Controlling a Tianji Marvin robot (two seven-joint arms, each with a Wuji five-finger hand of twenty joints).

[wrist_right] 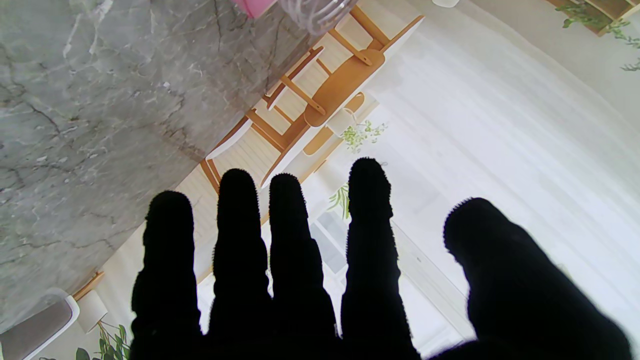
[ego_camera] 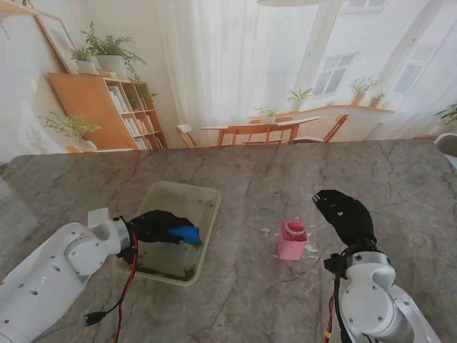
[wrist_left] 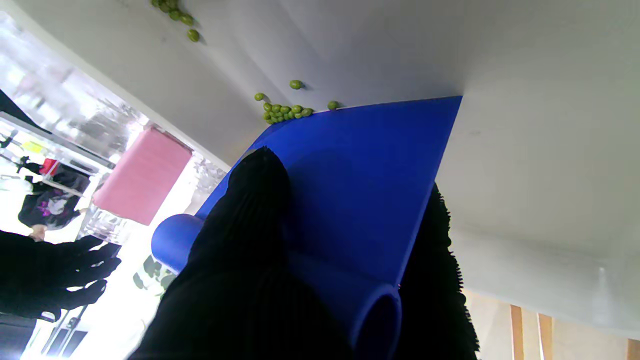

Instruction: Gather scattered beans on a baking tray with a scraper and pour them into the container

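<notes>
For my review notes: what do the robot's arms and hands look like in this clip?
Both arms are glossy white, rounded shells with small dark holes. Each robot hand, left and right, has five fingers and wears a fuzzy black knit glove. A red and a black cable run along the left arm; a red and black cable along the right wrist.

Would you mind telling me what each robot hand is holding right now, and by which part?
The left robot hand holds the blue scraper by its rolled handle end. The right robot hand holds nothing, fingers spread.

Bright window (ego_camera: 335, 71) daylight — washed-out backgrounds, hands silhouetted, slight blur.
</notes>
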